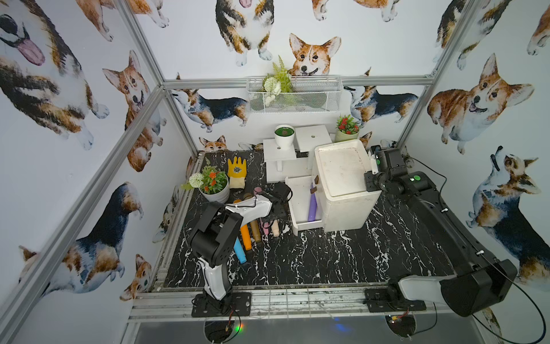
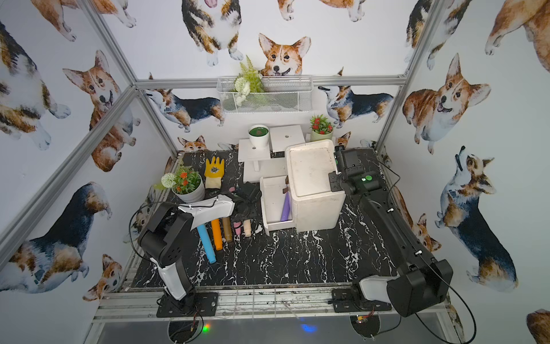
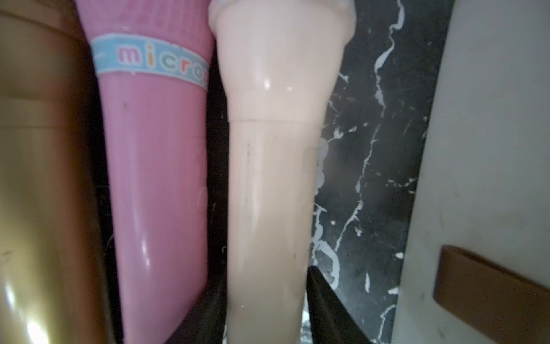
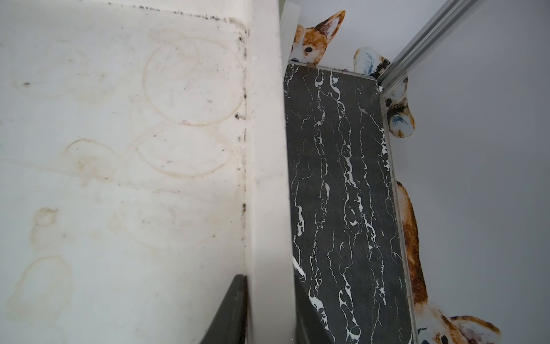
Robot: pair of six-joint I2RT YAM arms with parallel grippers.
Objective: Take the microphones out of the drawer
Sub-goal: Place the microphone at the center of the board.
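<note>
Left end effector (image 3: 267, 275) is straddling the peach microphone (image 3: 273, 163) on the worktop (image 1: 327, 262) beside the drawer (image 1: 299, 193), jaws partway apart, grip impossible to call. Pulling away crooked could be rolling it into the pink microphone (image 3: 154, 178); right end effector (image 4: 269, 315) is pinching the cabinet rim (image 4: 268, 149), purple microphone (image 1: 312, 207) lying in the drawer.

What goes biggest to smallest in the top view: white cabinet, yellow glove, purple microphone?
Largest: white cabinet, clearly.
Next: yellow glove.
Smallest: purple microphone, about as long as the glove but thinner; one end is hidden.

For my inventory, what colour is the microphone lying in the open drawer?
Purple microphone, clearest in a top view.
</note>
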